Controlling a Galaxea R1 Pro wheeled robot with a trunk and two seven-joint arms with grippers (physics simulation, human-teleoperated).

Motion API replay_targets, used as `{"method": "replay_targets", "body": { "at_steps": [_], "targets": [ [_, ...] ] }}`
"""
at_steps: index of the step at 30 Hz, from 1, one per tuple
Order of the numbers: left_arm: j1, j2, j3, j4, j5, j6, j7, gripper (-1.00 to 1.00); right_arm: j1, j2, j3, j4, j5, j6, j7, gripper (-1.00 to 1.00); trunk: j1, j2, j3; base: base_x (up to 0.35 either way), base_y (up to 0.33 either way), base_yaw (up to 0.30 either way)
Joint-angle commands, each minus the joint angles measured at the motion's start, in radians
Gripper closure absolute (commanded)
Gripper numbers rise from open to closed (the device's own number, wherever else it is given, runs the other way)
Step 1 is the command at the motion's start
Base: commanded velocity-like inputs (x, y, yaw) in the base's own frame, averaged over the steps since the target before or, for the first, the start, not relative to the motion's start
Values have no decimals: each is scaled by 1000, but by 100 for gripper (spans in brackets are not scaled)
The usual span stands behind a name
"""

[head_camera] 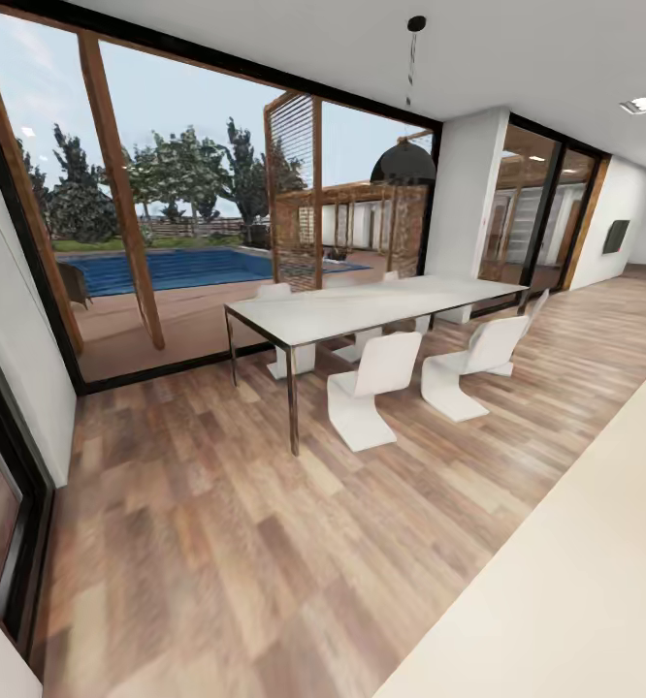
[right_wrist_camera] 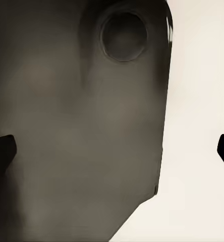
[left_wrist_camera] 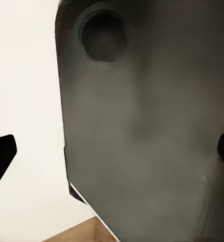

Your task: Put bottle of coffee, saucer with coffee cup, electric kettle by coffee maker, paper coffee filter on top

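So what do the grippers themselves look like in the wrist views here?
The left gripper has plain black fingertips entering from either edge of its wrist view; the right gripper has the same. Behind each sits a smooth dark grey robot panel with a round recess. No cables or markings are visible.

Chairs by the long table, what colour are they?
White chairs, clearest in the head view.

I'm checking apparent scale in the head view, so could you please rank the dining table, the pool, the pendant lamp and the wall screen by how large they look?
1. Dining table
2. Pool, though it lies much farther off, so its real size is surely greater
3. Pendant lamp
4. Wall screen
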State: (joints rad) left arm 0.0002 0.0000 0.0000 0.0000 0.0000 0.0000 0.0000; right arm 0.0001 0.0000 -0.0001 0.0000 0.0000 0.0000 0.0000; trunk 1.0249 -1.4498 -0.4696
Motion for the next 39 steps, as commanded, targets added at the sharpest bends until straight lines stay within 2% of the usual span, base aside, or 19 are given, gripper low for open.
{"method": "replay_targets", "body": {
  "at_steps": [1, 11, 24, 28, 29, 39],
  "targets": [
    [0, 0, 0, 0, 0, 0, 0, -100, 0, 0, 0, 0, 0, 0, 0, -100, 0, 0, 0, 0, 0, 0],
    [0, -2, -4, -13, -2, -21, -1, -100, -3, 55, -2, -51, 0, -8, -3, -100, 0, 0, 0, 0, 0, 0],
    [0, -2, -3, -14, -2, -94, -1, -100, -3, 64, -3, -90, -2, -12, -1, -100, 0, 0, 0, 0, 0, 0],
    [0, -4, -3, -13, 4, -117, -1, -100, -3, 63, -4, -110, -1, -34, -1, -100, 0, 0, 0, 0, 0, -2],
    [0, -5, -3, -14, 4, -152, 0, -100, -3, 62, -4, -112, 0, -40, -1, -100, 0, 0, 0, 0, 0, -30],
    [0, -5, -3, -14, 6, -152, -1, -100, -3, 60, -5, -117, 0, -45, 2, -100, 0, 0, 0, 0, 0, -220]
  ]
}}
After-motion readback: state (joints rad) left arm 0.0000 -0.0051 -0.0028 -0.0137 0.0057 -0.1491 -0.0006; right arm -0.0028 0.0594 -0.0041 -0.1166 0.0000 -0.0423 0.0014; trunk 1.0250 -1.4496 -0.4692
